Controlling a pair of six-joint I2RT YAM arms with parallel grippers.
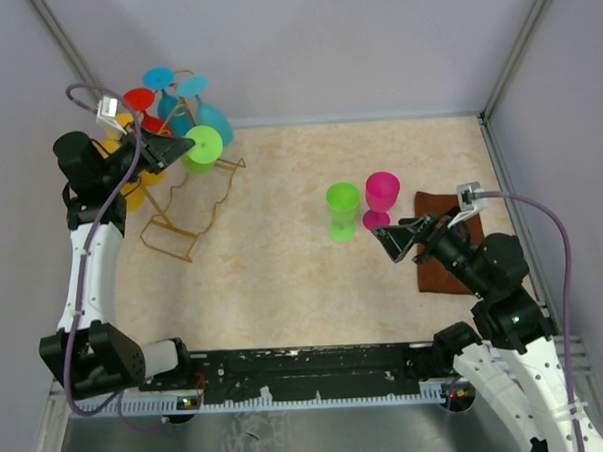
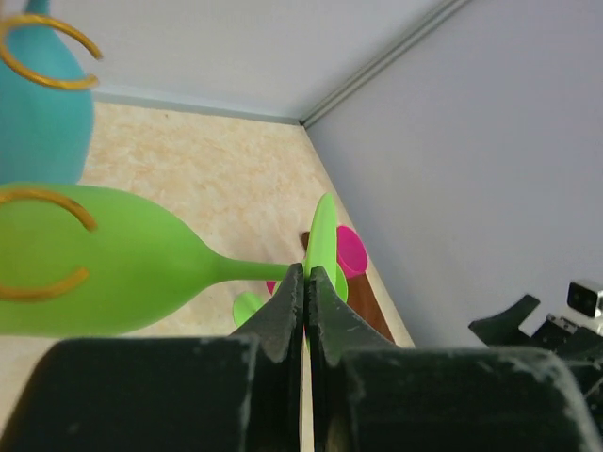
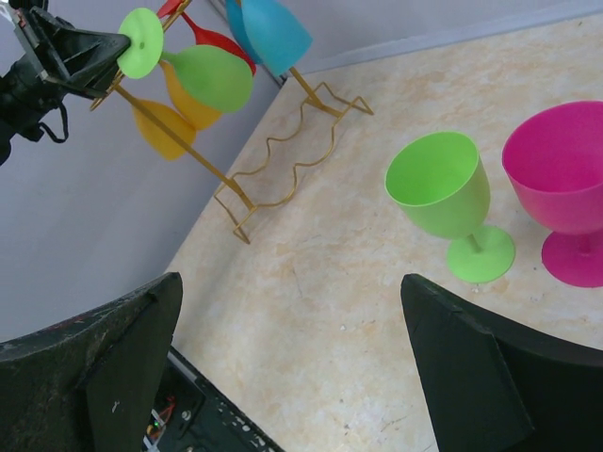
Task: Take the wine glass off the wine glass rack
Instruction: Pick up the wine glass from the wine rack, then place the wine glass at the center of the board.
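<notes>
The golden wire wine glass rack (image 1: 183,205) stands at the back left with several coloured glasses hanging on it. A green wine glass (image 2: 104,268) lies sideways there, its bowl inside the rack's gold loops (image 2: 47,254). My left gripper (image 2: 308,275) is shut on the thin green foot (image 2: 322,231) of this glass, at the end of the stem. From above the foot (image 1: 204,146) shows right at the left gripper (image 1: 183,147). The right gripper (image 3: 290,282) hangs open over bare table, far from the rack (image 3: 283,155), with nothing between its fingers.
A green glass (image 1: 342,210) and a pink glass (image 1: 381,197) stand upright mid-right, just beyond the right gripper (image 1: 392,234). A brown cloth (image 1: 445,265) lies under the right arm. Red, yellow and blue glasses (image 3: 273,33) hang on the rack. Walls close the left, back and right.
</notes>
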